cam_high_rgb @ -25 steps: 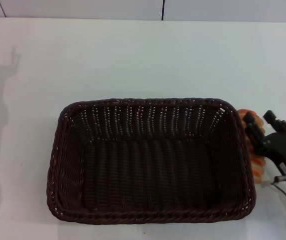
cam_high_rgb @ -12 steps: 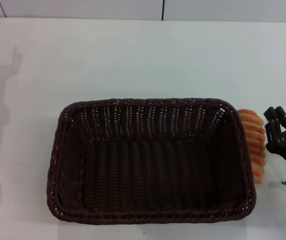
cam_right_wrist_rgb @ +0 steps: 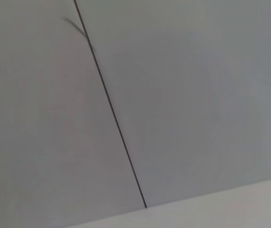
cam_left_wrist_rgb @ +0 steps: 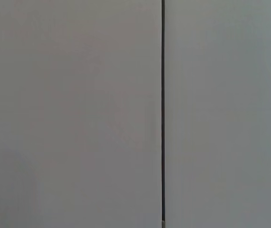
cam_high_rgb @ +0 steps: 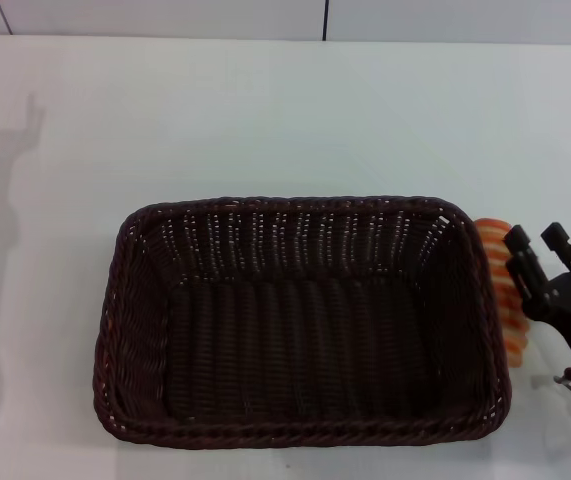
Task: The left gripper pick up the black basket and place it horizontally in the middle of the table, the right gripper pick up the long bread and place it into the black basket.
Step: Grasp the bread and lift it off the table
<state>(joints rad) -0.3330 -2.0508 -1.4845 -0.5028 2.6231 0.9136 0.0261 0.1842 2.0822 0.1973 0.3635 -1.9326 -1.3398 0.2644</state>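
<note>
The black basket (cam_high_rgb: 295,203) lies lengthwise across the middle of the white table (cam_high_rgb: 265,120), and nothing is inside it. The long bread (cam_high_rgb: 497,252), striped orange and cream, lies on the table against the basket's right end. My right gripper (cam_high_rgb: 537,240) is at the right edge of the head view, directly right of the bread. Its fingers are apart, and one finger (cam_high_rgb: 521,262) overlaps the loaf's right side. It holds nothing. The left gripper is out of view; only its shadow falls on the table at the far left.
A grey wall with a dark vertical seam (cam_high_rgb: 325,20) stands behind the table. Both wrist views show only grey wall panels with a seam (cam_left_wrist_rgb: 163,114); the right wrist view also shows a strip of table edge (cam_right_wrist_rgb: 249,199).
The right gripper drew back to the right off the bread, then shifted left toward it again with its fingers spread. The basket and the bread have not moved.
</note>
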